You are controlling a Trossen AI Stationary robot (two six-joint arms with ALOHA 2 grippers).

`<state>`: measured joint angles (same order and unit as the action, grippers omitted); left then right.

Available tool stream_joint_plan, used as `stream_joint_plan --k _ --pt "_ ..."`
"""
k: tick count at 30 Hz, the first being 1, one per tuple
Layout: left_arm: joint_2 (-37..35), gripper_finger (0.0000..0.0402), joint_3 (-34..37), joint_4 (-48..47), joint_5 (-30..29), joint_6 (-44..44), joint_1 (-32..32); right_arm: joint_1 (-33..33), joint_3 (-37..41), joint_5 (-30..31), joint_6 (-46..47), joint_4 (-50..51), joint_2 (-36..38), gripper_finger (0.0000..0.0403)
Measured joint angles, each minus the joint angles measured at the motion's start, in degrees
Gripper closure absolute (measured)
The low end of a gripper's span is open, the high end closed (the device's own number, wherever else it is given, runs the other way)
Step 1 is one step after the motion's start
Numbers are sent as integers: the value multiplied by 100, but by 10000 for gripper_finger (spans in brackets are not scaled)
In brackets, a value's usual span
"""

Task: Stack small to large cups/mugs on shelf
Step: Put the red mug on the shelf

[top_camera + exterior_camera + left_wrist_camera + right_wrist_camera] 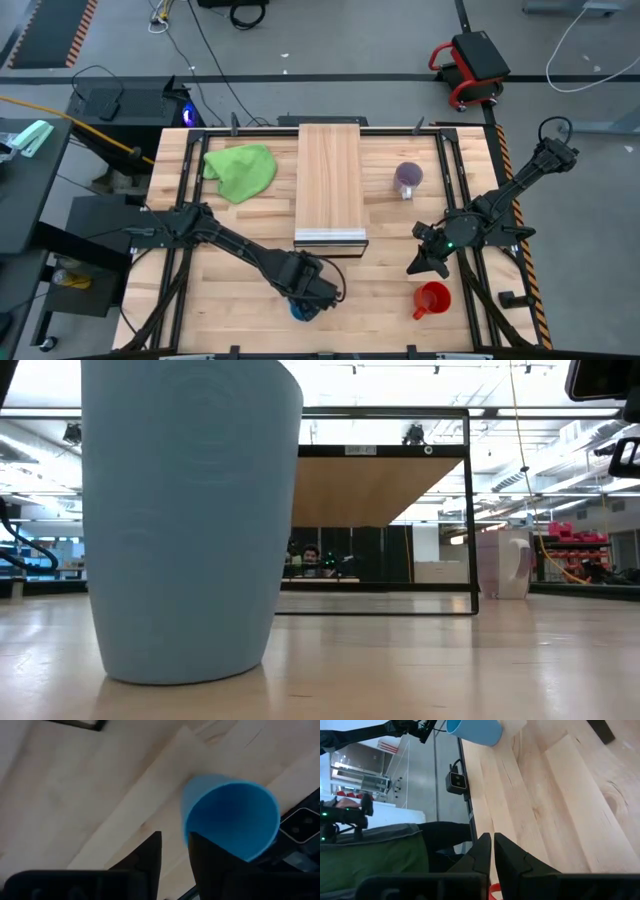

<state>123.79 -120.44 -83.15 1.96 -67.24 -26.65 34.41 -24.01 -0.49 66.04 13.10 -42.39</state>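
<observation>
light wood planks make up the table [230, 290], with a green cloth [241, 170] at its far left. left gripper [175, 847] hovers right over the blue cup [232, 817] at the near edge, jaws slightly spread, nothing pinched, the cup's rim just beside one finger. shelf [330, 185] stands mid-table, purple-grey mug [407, 179] to the right of it. right gripper [492, 851], jaws nearly pressed together, hangs near the red mug [432, 299].
</observation>
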Motion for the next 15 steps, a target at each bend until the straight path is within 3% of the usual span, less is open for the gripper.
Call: stream_joint_plan --k 5,15 --pt "-46 296 -461 -689 -265 -65 -37 -55 0 2 95 -40 0 372" --pt "-476 301 -73 -672 -383 -252 -272 -125 -300 -121 76 -748 63 373"
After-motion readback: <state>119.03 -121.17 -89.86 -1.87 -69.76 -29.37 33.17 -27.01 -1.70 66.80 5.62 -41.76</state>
